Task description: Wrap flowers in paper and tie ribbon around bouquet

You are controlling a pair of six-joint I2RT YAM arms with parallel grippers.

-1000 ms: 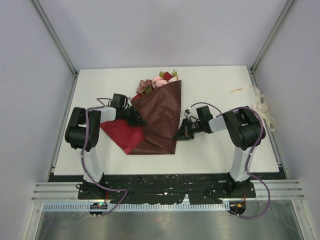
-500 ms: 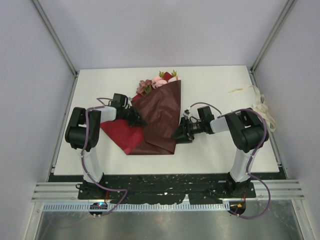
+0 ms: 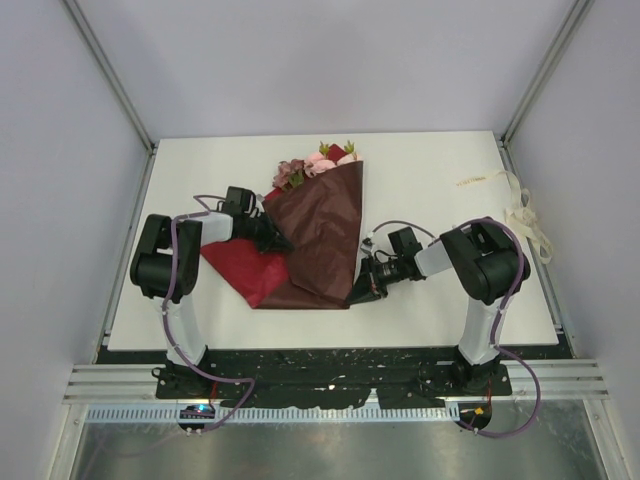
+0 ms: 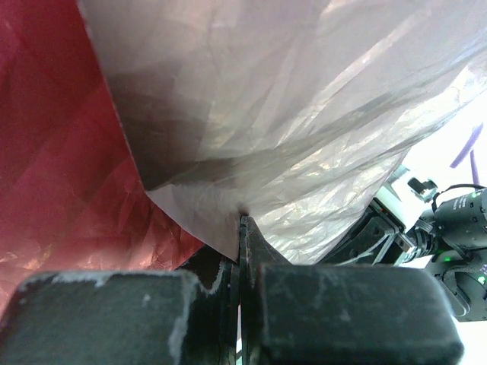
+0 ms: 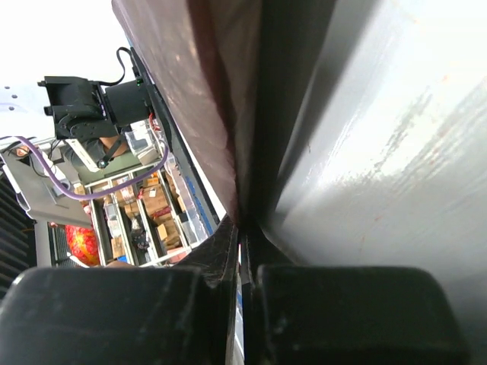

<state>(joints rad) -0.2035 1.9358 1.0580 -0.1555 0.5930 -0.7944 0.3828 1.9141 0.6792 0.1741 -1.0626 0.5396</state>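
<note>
Jaws on both arms are pinched shut on the paper. On the left, the left gripper nips a fold of the dark red sheet. In its wrist view, a pale corner of the paper sits right between its 2 fingers.

The paper is folded into a cone shape and lies in the middle of the white table, between the 2 arms. Pink flowers peek out of its wide far end.

The right gripper nips the paper's near right edge, low by the table. Far right, the cream ribbon lies at the table's edge, well apart from the paper.
</note>
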